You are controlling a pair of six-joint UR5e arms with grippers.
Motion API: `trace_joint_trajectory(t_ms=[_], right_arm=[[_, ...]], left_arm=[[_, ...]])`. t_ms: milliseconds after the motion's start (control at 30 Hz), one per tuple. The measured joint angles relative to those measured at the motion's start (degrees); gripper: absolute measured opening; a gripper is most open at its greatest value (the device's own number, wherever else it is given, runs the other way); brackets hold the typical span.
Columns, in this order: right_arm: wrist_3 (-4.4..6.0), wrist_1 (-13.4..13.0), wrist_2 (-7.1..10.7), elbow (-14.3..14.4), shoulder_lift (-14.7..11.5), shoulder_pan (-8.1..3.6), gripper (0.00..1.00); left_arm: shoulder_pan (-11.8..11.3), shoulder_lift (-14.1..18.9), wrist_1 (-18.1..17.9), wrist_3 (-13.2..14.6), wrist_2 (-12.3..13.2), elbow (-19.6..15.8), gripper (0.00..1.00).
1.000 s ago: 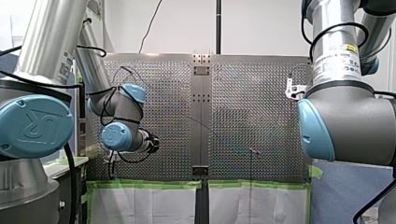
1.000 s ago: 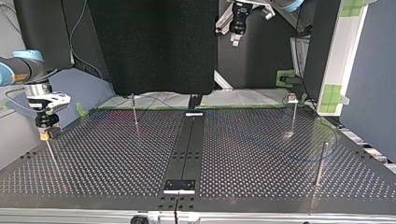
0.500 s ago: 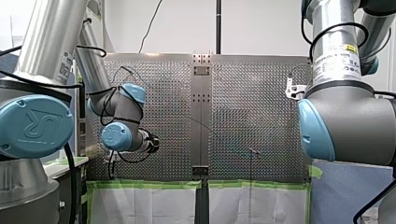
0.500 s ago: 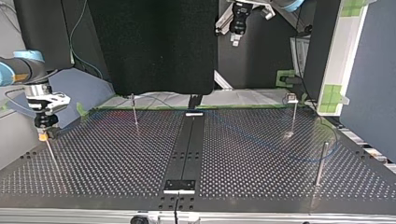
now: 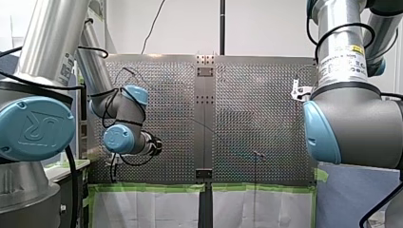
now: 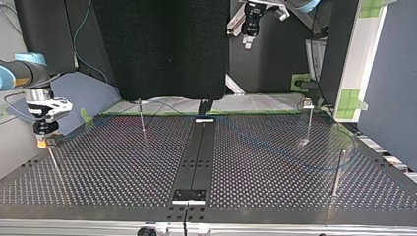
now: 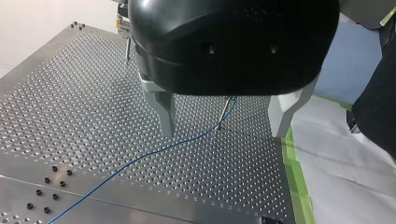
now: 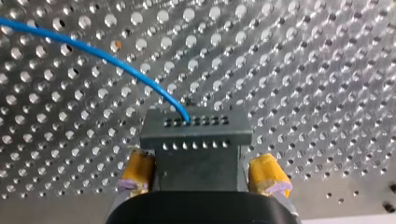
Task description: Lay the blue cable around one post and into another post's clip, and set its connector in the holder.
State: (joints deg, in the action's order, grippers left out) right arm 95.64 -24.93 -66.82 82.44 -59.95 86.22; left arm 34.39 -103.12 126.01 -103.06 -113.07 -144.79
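Top view: my perforated tabletop carries a post at eleven, a second post at two and a third post at four. The cable is held up off it in places.

Bright, even light; glare on table.

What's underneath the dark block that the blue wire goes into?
Around the connector only the table, shiny metal full of holes, shows. The patch right underneath is covered by the block itself, so whether anything sits there cannot be seen.
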Motion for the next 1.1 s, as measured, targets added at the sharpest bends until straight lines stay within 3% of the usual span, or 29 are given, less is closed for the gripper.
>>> trace_joint_trajectory(t_ms=[433,667,733,900,1100], right_arm=[[-0.29,2.25,-5.92,0.02,-0.04,-0.47,1.0],[-2.28,5.83,-9.9,1.46,-0.14,-0.98,1.0],[-2.41,6.0,-11.0,2.38,-0.31,-1.06,1.0],[-1.13,4.38,-13.73,4.96,-1.78,-1.14,1.0],[1.69,1.48,-16.05,7.97,-4.63,-0.34,1.0]], left_arm=[[0.0,-0.01,0.03,-0.01,0.0,-0.01,1.0],[0.0,0.0,-0.05,-0.03,0.0,-0.02,1.0],[0.0,0.0,-0.1,-0.03,0.0,-0.02,1.0],[0.0,0.0,-0.15,-0.07,0.0,-0.04,1.0],[0.0,0.0,-0.28,-0.11,0.39,-0.03,1.0]])
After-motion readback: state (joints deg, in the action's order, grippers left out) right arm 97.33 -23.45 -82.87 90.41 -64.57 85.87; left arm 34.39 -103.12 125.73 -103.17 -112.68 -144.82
